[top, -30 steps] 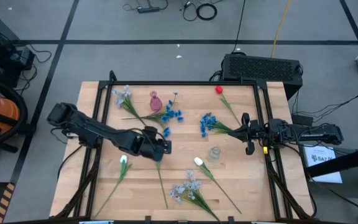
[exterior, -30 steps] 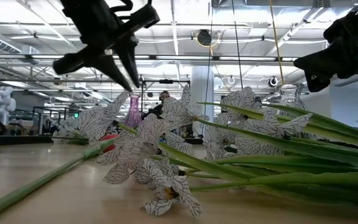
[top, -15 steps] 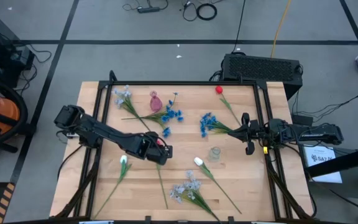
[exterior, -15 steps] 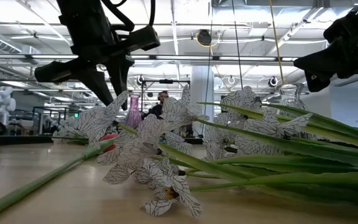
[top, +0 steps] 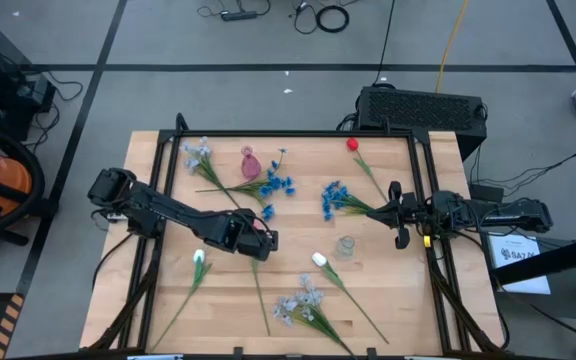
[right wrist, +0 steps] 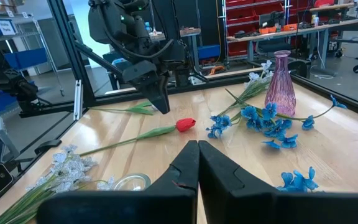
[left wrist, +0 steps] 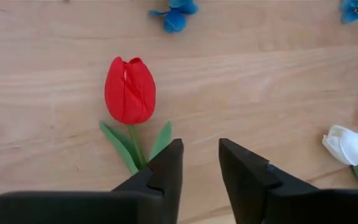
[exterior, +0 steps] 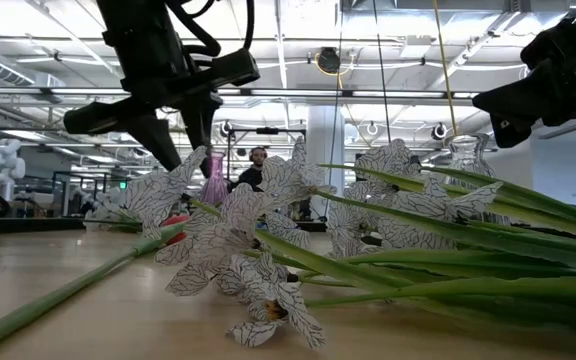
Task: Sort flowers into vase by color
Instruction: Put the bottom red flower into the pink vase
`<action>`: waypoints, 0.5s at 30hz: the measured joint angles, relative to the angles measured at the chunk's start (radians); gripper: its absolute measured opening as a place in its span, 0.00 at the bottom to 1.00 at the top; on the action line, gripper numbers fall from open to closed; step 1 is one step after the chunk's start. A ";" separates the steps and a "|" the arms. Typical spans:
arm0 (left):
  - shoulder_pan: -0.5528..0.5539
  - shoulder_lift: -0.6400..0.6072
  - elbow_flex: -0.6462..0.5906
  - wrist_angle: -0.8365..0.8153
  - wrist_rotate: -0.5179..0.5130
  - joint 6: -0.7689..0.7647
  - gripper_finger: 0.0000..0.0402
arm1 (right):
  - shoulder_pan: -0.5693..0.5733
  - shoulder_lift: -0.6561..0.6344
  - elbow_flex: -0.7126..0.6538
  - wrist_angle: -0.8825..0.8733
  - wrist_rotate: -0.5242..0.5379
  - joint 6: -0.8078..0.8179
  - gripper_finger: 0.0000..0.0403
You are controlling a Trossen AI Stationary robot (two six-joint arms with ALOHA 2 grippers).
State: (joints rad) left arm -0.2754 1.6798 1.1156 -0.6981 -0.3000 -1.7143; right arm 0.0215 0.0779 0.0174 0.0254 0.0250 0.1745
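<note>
We look down on a wooden table [top: 168, 180] strewn with long-stemmed artificial flowers, a pink vase [top: 249, 163] near its far edge and a clear glass vase [top: 346, 246] nearer the middle. The left gripper [top: 258, 240] hangs over the middle of the table above a red tulip [left wrist: 130, 90]. A second ago its fingers were narrower; now they stand moderately apart and hold nothing — the tulip lies flat on the wood just beside them. We judge it was either just let go or is about to be taken, so it is not yet sorted.

The right gripper [top: 398, 216] waits at the table's right edge, fingers pressed together and empty, near a blue spray [top: 334, 198].

Both wrist views show the tulip clear of the fingers; from above the arm hides it. A white tulip [left wrist: 348, 148] lies nearby. The high, low and right wrist views show pale lavender-white sprays [exterior: 238, 240] at the near edge.
</note>
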 joint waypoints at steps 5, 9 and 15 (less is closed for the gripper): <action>0.010 0.000 0.000 -0.004 0.000 0.007 0.39 | 0.000 0.000 0.000 0.000 0.000 0.000 0.00; 0.015 0.000 -0.001 -0.051 0.009 0.016 0.41 | 0.000 0.000 0.000 0.000 0.000 0.000 0.00; 0.014 0.003 -0.029 -0.070 0.080 -0.008 0.41 | 0.000 0.000 0.000 0.000 0.000 0.000 0.00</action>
State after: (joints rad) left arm -0.2611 1.6833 1.0864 -0.7681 -0.2196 -1.7226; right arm 0.0216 0.0777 0.0174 0.0254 0.0247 0.1745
